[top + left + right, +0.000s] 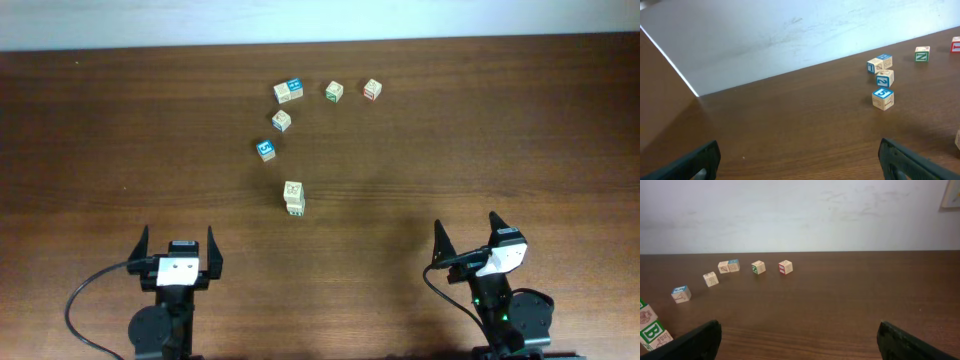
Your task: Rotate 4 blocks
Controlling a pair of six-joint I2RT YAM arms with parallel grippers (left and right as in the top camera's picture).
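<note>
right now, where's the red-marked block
Overhead, the red-marked block is rightmost in the far row, just right of the green-marked block.

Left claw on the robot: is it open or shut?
Open. The left gripper has its two fingers spread wide apart, with only bare table between them and nothing held.

table [520, 130]: dark grained wood, faint sheen; blocks [334, 92] ahead of left gripper [177, 236]: pale matt wood, printed faces
</note>
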